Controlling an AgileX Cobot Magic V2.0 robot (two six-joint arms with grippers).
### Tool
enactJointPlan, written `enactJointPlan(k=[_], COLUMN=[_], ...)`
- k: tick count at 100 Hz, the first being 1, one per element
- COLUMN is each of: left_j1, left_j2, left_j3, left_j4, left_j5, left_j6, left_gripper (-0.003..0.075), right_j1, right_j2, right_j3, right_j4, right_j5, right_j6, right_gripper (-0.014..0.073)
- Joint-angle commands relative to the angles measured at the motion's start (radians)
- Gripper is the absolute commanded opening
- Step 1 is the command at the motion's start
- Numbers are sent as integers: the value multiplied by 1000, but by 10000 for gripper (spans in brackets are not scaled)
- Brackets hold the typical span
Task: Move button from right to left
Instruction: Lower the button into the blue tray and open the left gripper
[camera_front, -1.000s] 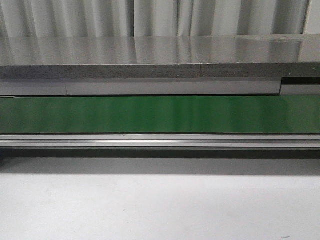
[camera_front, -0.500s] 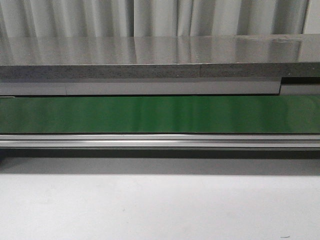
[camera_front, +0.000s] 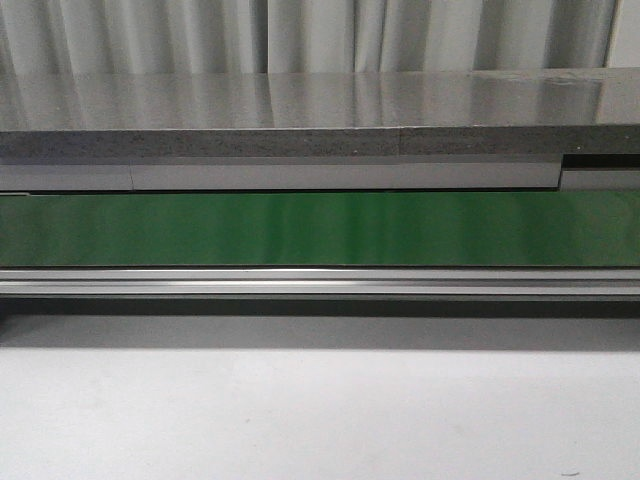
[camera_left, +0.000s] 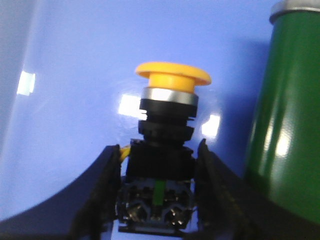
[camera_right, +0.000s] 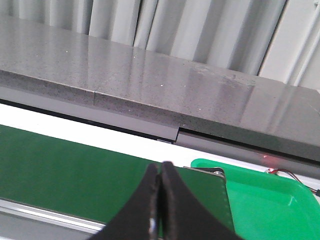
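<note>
A: Between the left gripper (camera_left: 156, 200) fingers, what is sitting?
B: The button (camera_left: 165, 145); the 2 fingers are clamping its black body, yellow cap pointing to 12 o'clock, over a blue surface (camera_left: 75, 75).
A: Anything nearby?
B: A green cylinder (camera_left: 285, 125) at 3 o'clock.
A: And the right gripper (camera_right: 161, 200)?
B: Its fingers are pressing together, empty, above the green belt (camera_right: 60, 165).

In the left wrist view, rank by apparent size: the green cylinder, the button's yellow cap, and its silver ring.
1. green cylinder, though cropped by the frame and possibly nearer the camera.
2. yellow cap of the button.
3. silver ring, slightly narrower than the cap.
</note>
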Motion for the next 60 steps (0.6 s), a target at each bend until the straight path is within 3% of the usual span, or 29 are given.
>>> enactJointPlan(k=[1, 16, 38, 60], left_j1=[1, 1, 1, 1], left_j2=[-49, -49, -49, -51], left_j3=[-28, -28, -28, -32], left_j4=[-8, -11, -11, -5], left_j5=[-41, -41, -39, -38], left_j6=[0, 0, 0, 0], left_gripper=[31, 155, 410, 440], right_j1=[-1, -1, -1, -1], right_j2=[9, 9, 9, 9], right_j3=[-27, -27, -27, -27], right_j4=[8, 8, 8, 8], right_j5=[-83, -83, -83, -83], right_j6=[-7, -7, -7, -7], right_gripper=[-68, -68, -68, -68])
